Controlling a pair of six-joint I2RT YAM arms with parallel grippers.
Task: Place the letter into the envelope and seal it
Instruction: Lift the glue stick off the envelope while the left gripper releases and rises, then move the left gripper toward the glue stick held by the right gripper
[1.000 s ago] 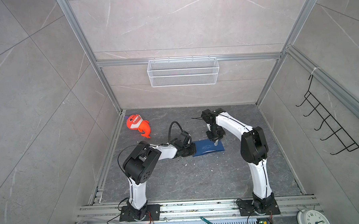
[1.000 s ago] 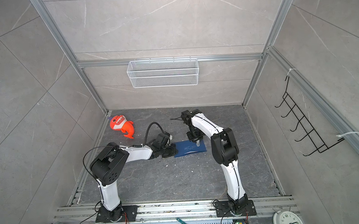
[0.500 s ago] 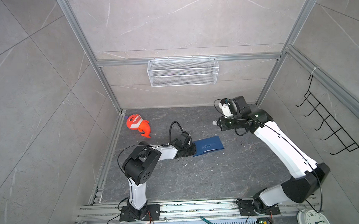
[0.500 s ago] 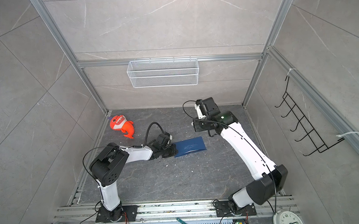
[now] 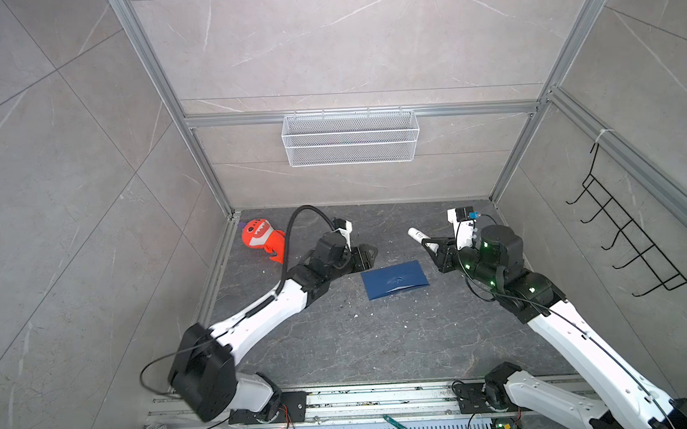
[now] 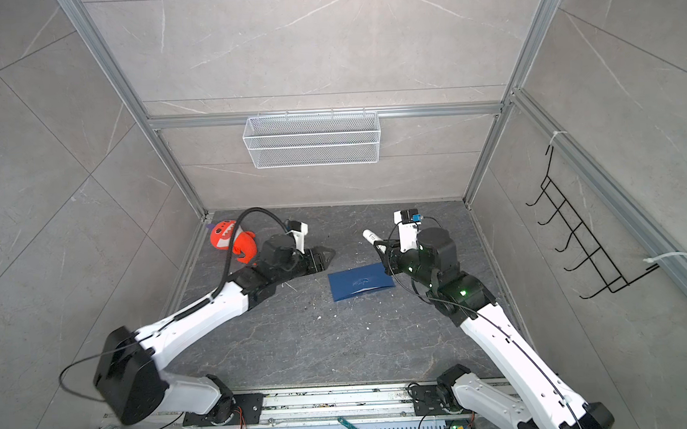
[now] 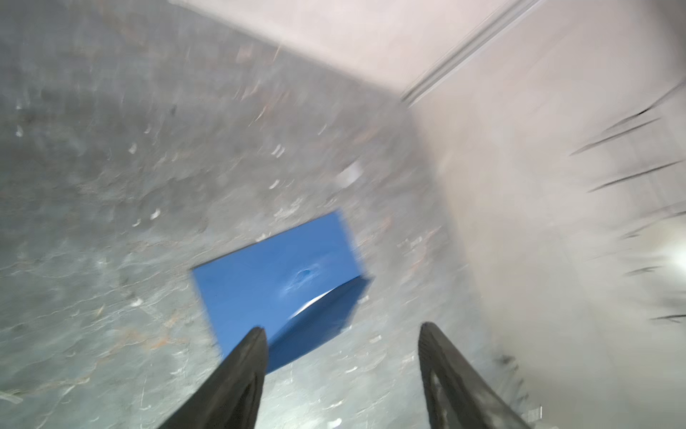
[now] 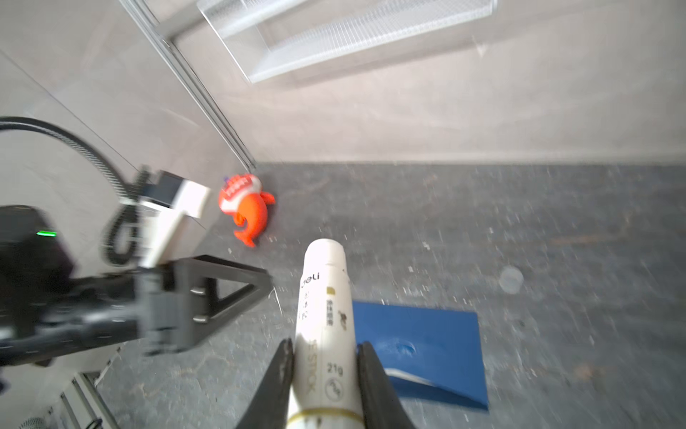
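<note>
The navy blue envelope [image 5: 394, 279] [image 6: 360, 280] lies flat on the dark floor, flap folded down, with a pale sliver along the flap edge [image 7: 312, 301]. The letter is hidden. My left gripper [image 5: 369, 254] [image 7: 341, 328] is open and holds nothing, just off the envelope's far left corner and apart from it. My right gripper [image 5: 431, 245] [image 8: 326, 344] is shut on a white glue stick [image 5: 416, 234] [image 8: 324, 289], raised beside the envelope's far right corner [image 8: 427, 334]. The stick's tip points away from the envelope.
An orange toy fish [image 5: 261, 239] [image 8: 247, 208] lies at the back left corner. A white wire basket [image 5: 350, 139] hangs on the back wall and a black hook rack [image 5: 630, 243] on the right wall. A small round pale cap [image 8: 511, 279] lies on the floor beyond the envelope.
My left gripper has opened and drawn back from the envelope's left edge. The right arm, still holding the glue stick, has lifted off the envelope's far edge and swung to the right.
</note>
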